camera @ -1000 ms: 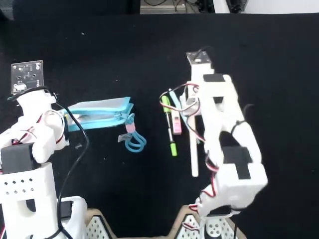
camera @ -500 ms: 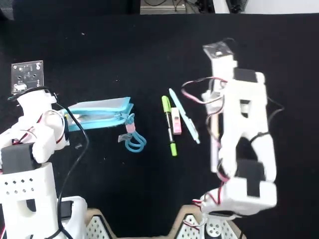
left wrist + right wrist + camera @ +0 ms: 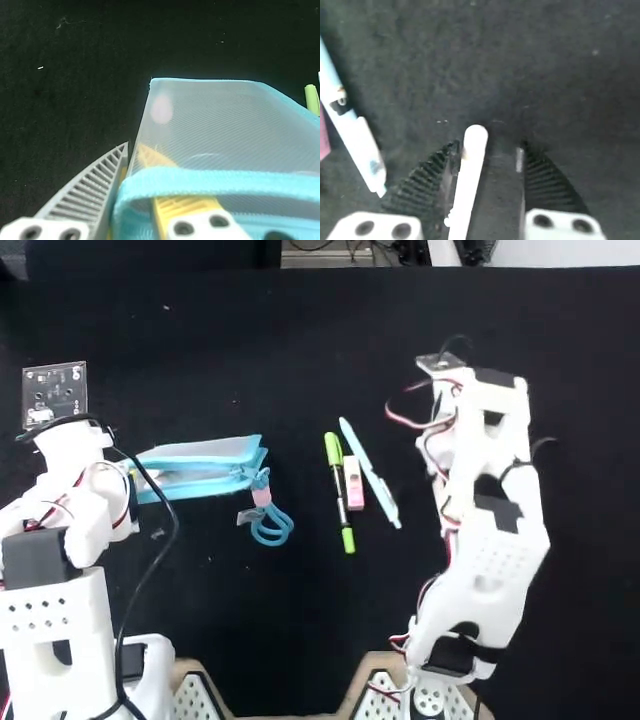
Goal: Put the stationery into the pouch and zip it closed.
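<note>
A light-blue mesh pouch lies at the left, its mouth facing the front, with a blue loop strap at the zipper end. My left gripper is shut on the pouch's near edge, one finger outside and the yellow one inside. A green pen, a pink eraser and a light-blue pen lie side by side in the middle. My right gripper is open around a white pen, just above the cloth to the right of the light-blue pen.
A small grey board is mounted on the left arm's wrist. The black cloth covers the whole table. Both arm bases sit at the front edge.
My right arm has swung to the right, away from the three items, carrying the white pen, which is now hidden under the arm in the high view. The left arm and pouch have not moved.
</note>
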### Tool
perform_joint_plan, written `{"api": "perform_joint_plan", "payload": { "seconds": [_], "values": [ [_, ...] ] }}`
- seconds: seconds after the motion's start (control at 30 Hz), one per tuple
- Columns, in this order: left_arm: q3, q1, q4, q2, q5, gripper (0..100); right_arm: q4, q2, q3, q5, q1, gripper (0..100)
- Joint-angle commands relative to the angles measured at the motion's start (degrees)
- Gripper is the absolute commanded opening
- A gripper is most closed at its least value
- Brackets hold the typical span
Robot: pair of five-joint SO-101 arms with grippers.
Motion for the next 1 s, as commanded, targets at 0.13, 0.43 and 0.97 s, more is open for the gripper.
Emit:
{"api": "perform_joint_plan", "payload": {
  "seconds": [0.13,0.43,0.97],
  "values": [
    [1.54,-0.22,-0.26,0.18,-0.44,3,2.99,8.4,-12.62,2.02,0.0,16.6],
    [1.54,-0.22,-0.26,0.18,-0.44,3,6.24,11.56,-15.34,2.29,0.18,2.6],
    [1.54,-0.22,-0.26,0.18,-0.44,3,9.85,12.35,-16.22,2.37,0.09,15.7]
  ]
}}
